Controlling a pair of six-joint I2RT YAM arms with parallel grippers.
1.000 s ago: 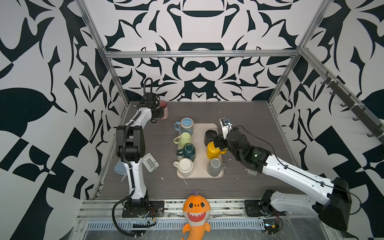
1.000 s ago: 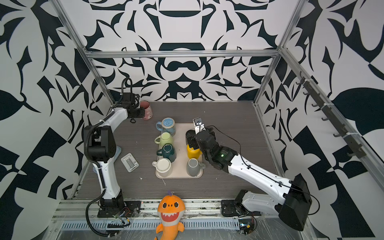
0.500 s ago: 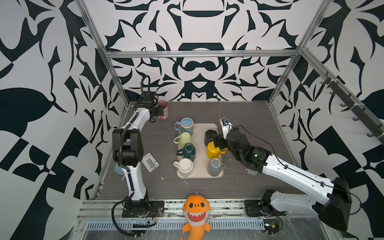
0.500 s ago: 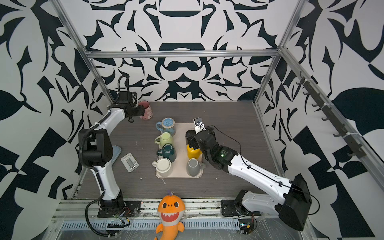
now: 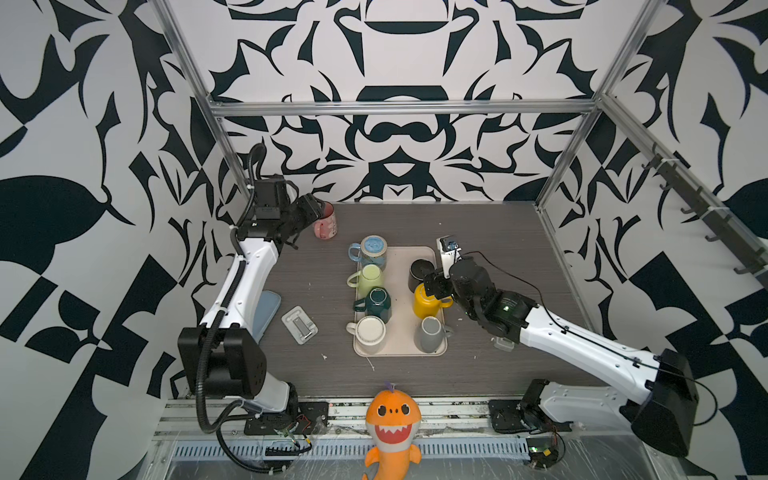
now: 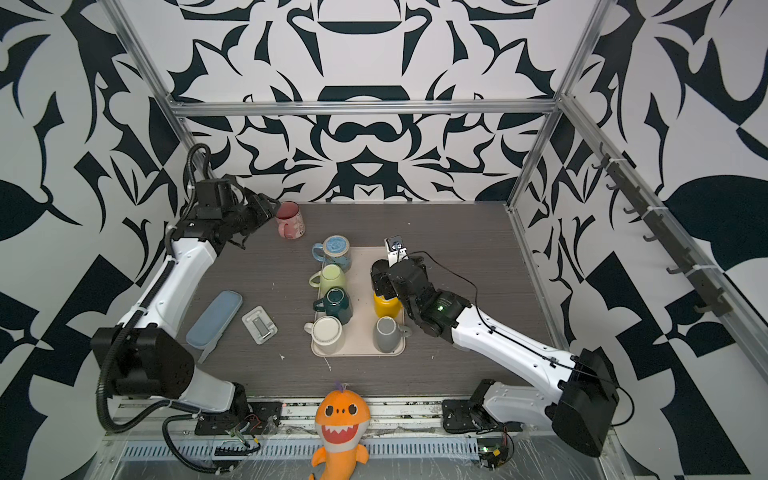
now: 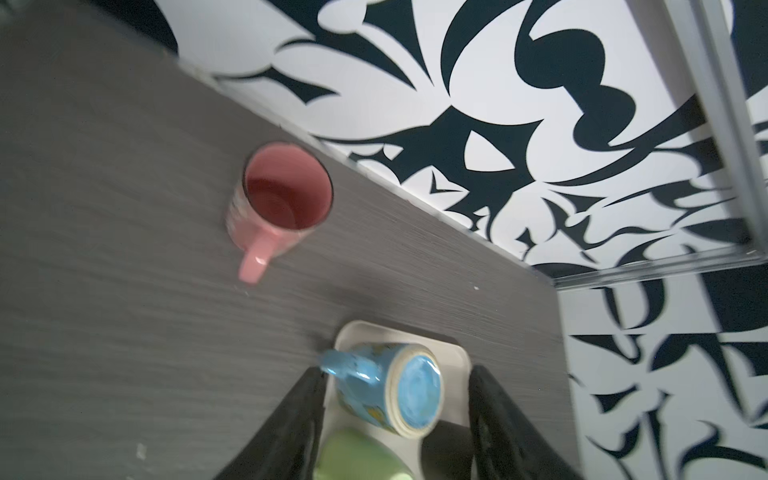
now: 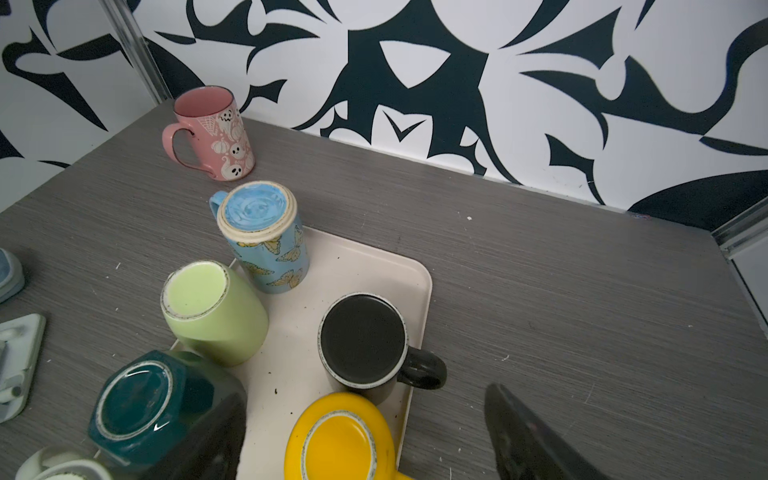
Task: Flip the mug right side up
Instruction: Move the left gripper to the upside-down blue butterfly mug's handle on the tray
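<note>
Left end effector [image 7: 397,372] first: its fingers [image 7: 299,415] are spread apart with nothing between them, hovering near the back-left corner of the counter [image 7: 124,332]. Just beyond stands the pink mug [image 7: 282,195], clear of both fingers. It sits mouth up with its base flat on the counter and its handle turned toward the front. Over to the right end effector [image 8: 365,394]: jaws wide, hanging above the yellow mug [image 8: 340,440], with the black mug [image 8: 363,338] just past it, gripping neither. The yellow mug sits bottom-up on the beige tray [image 8: 374,266], and so does the blue butterfly mug [image 8: 266,237].
</note>
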